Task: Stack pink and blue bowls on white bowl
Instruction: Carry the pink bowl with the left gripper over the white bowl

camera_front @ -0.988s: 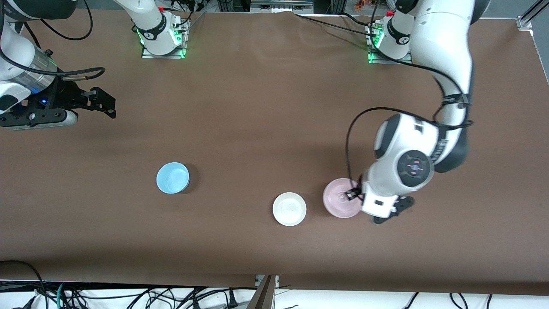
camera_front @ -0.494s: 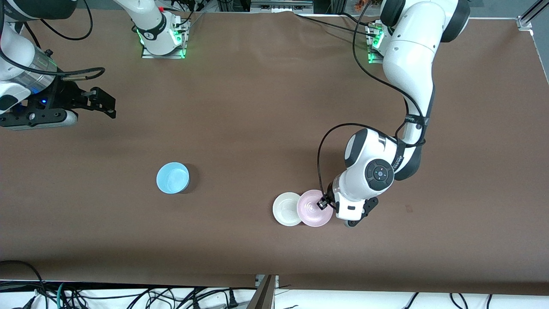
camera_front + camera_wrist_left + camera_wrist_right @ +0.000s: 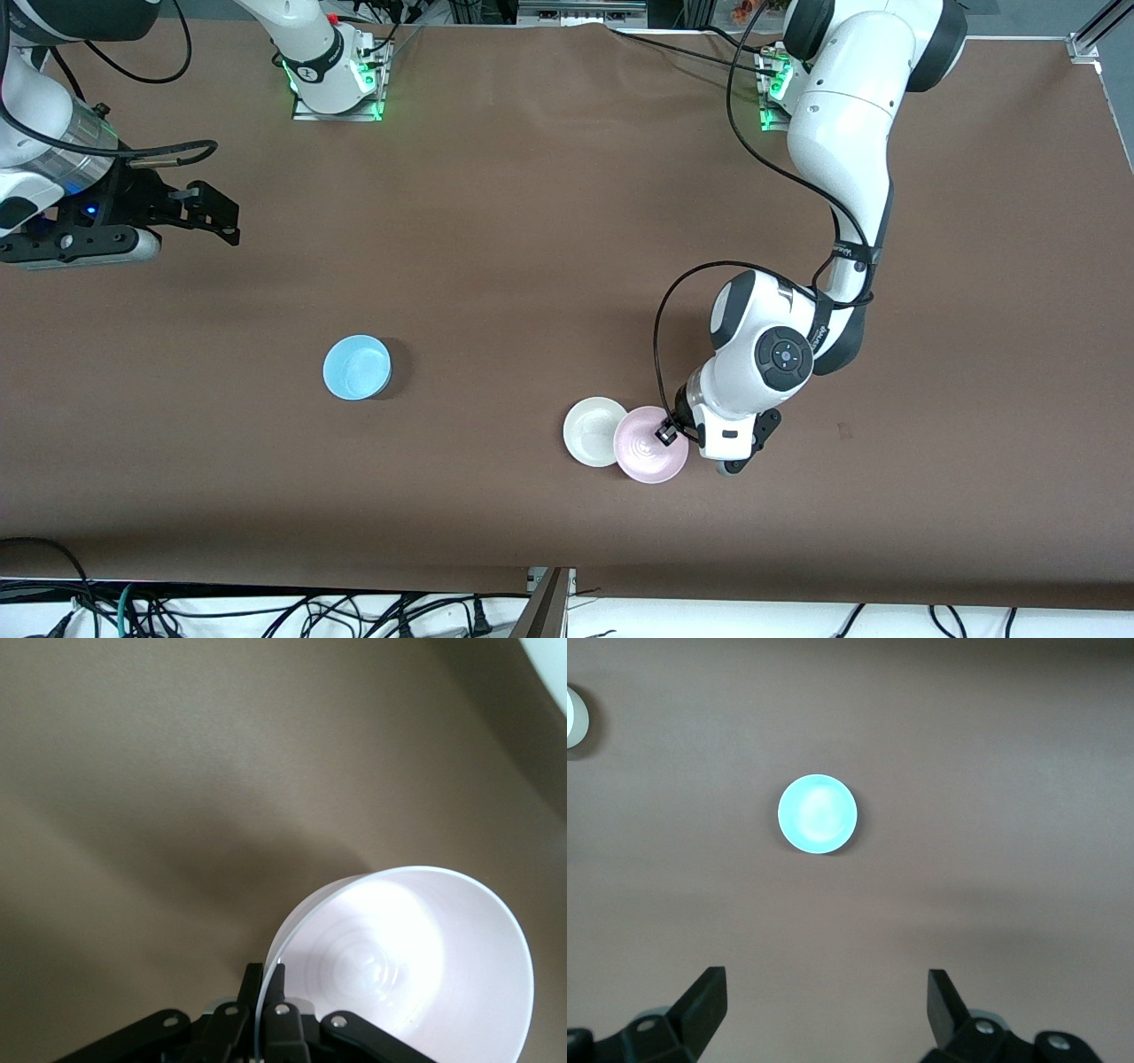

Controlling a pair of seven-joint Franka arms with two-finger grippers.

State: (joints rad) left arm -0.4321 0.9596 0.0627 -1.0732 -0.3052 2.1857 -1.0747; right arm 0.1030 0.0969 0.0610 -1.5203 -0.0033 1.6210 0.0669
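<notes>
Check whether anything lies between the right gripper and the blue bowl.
Nothing visible does. The right gripper waits open over bare table at the right arm's end, and only brown tabletop lies between it and the blue bowl. The white bowl sits well aside.

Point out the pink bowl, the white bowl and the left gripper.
pink bowl (image 3: 647, 454): front view, inner floor.
white bowl (image 3: 589, 431): front view, uncovered inner floor.
left gripper (image 3: 666, 433): front view, fingertips at the pink bowl's rim.
</notes>
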